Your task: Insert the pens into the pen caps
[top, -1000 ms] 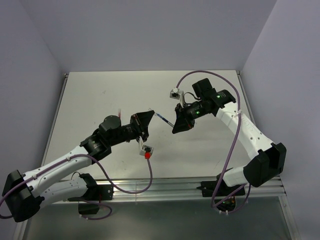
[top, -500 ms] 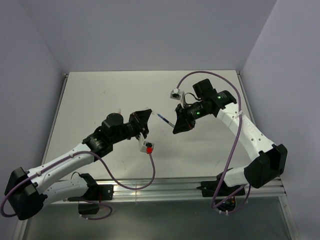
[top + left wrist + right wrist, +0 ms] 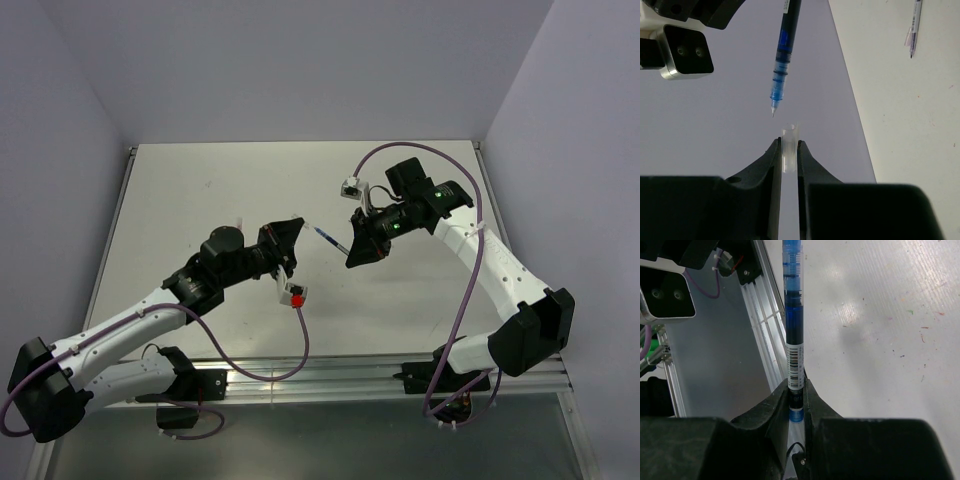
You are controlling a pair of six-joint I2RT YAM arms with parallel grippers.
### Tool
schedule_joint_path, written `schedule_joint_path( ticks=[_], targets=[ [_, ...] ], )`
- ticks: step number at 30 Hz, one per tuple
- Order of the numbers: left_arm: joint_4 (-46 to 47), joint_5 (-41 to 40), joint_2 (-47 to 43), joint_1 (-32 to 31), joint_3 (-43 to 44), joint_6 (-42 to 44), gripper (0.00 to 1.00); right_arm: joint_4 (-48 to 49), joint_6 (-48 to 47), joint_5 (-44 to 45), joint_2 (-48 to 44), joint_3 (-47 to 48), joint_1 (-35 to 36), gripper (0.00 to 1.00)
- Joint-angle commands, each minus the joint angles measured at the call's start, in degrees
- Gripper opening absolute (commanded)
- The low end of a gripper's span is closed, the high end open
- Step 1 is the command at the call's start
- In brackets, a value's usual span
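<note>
My left gripper (image 3: pixel 294 232) (image 3: pixel 789 147) is shut on a small clear pen cap (image 3: pixel 789 132), held up off the table with its open end toward the blue pen. My right gripper (image 3: pixel 352 251) (image 3: pixel 796 386) is shut on the rear of the blue pen (image 3: pixel 325 236) (image 3: pixel 793 315). In the left wrist view the blue pen (image 3: pixel 785 50) points its tip down at the cap, a short gap above and slightly left of the cap's mouth. A pale pen (image 3: pixel 914 25) lies on the white table. The red pen is out of view.
The white table (image 3: pixel 200 190) has a metal rail (image 3: pixel 330 372) along its near edge and grey walls around it. The right wrist camera block (image 3: pixel 682 50) shows at the top left of the left wrist view. A thin pale object (image 3: pixel 240 222) lies behind the left arm.
My left arm has shifted slightly away from the pen, with its wrist turning. The gap between the cap and the pen tip has widened slightly. The right arm has held still.
</note>
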Motion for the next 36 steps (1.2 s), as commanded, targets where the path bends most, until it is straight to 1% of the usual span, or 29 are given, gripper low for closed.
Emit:
schedule_joint_path(
  ticks=[1,6,15,23,29,33,36],
  targets=[
    [2.29,2.06,-1.26,0.05,2.71,-1.60,0.00,0.20,0.06,-0.15,-0.26,0.39,0.34,0.00],
    [2.46,2.76,-1.44,-0.12,2.10,-0.72,0.00,0.11,-0.03,-0.24,-0.08,0.75,0.51,0.00],
    [3.25,2.41,-0.03,-0.65,2.97,-1.77,0.00,-0.15,-0.38,0.20,0.10,0.57,0.87,0.00],
    [2.99,2.68,-0.65,-1.00,2.97,-1.69,0.00,-0.33,-0.55,0.11,0.18,0.75,1.04,0.00],
    [1.94,3.47,-0.91,-1.53,2.80,0.06,0.00,-0.50,-0.46,0.11,0.62,1.71,1.13,0.00],
    [-1.48,4.17,-1.00,-2.41,3.32,0.94,0.00,-0.59,-0.38,0.02,0.89,2.24,1.13,0.00],
    [-2.11,4.26,-1.53,-3.20,2.01,4.44,0.00,-0.59,-0.29,-0.24,1.24,2.76,1.22,0.00]
  ],
)
